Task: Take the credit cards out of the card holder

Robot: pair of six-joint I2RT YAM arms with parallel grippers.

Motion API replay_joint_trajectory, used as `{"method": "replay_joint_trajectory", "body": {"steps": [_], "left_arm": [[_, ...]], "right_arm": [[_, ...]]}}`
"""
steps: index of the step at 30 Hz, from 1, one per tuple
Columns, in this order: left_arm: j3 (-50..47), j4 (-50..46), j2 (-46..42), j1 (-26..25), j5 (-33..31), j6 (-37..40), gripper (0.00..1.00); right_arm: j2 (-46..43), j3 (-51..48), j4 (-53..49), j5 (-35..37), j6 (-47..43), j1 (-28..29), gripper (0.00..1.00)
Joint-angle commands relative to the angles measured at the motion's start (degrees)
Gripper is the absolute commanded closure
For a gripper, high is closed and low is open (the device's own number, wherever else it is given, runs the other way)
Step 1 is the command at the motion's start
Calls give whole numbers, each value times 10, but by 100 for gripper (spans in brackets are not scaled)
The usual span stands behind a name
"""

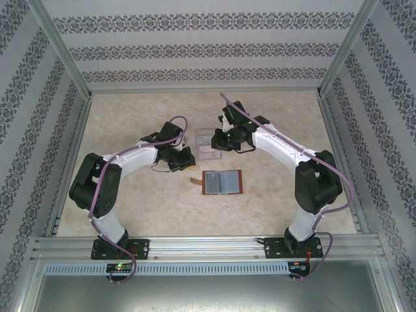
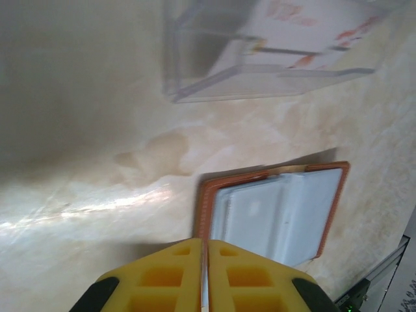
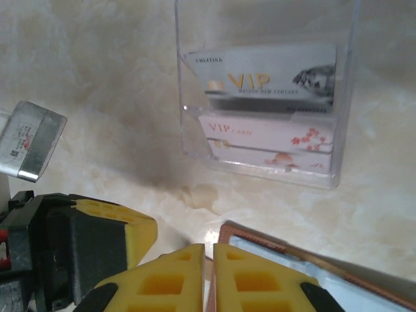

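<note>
The card holder (image 1: pixel 223 182) lies open and flat on the table, reddish-brown rim up and blue-grey pockets (image 2: pixel 279 211) showing. Behind it stands a clear tray (image 1: pixel 209 144) holding two credit cards: a silver one (image 3: pixel 270 78) and a whitish one with pink flowers (image 3: pixel 266 133). My left gripper (image 2: pixel 207 244) hovers just over the holder's left edge, its yellow fingers pressed together with nothing gripped. My right gripper (image 3: pixel 209 247) hangs between the tray and the holder's corner (image 3: pixel 286 250), jaws nearly touching and holding nothing. In the top view the left gripper (image 1: pixel 184 160) and right gripper (image 1: pixel 218 141) flank the tray.
The left gripper's yellow and black finger (image 3: pixel 97 240) sits close beside my right gripper. A grey labelled box (image 3: pixel 32 140) on that arm is at the left. Patterned walls (image 1: pixel 208 49) and metal frame posts enclose the marble-look table (image 1: pixel 130 214).
</note>
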Motion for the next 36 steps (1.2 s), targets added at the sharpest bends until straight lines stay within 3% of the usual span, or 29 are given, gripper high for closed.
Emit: {"method": "replay_joint_trajectory", "body": {"steps": [1,23,36], "left_arm": [[24,-36,8,-17,-16,20,90],[-7,-8,51,-96,39,-5,92],[-10,-15,77,-102,28,-3,98]], "right_arm": [[-31,-28,32,-28,43,0,85],[-99,-201,61,-60,59,-6,81],[-83,-220,77,-79,68,6,84]]}}
